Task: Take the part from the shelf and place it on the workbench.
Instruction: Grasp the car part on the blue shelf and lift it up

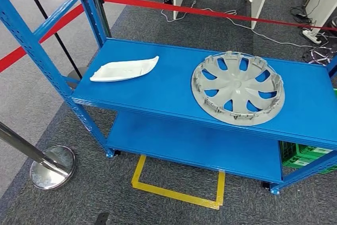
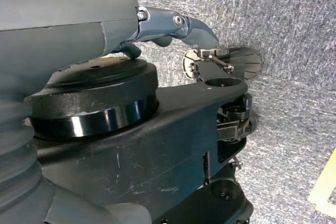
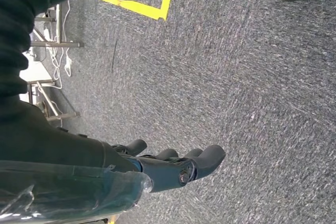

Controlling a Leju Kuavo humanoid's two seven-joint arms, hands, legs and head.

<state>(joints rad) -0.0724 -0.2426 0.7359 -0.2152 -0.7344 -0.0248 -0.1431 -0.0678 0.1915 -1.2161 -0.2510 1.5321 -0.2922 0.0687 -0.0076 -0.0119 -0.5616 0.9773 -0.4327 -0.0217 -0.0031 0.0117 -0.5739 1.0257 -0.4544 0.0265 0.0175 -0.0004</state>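
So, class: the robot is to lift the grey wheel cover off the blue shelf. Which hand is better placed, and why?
Probably the right hand. The wheel cover lies on the right part of the shelf, on that arm's side. Both hands hang over carpet holding nothing, the left hand included, so neither has a head start.

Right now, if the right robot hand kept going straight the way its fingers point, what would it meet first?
Most likely the carpet. The right robot hand hangs holding nothing, fingers stretched out over bare grey floor. Nothing shows ahead of the fingertips, though depth is hard to judge in the wrist view.
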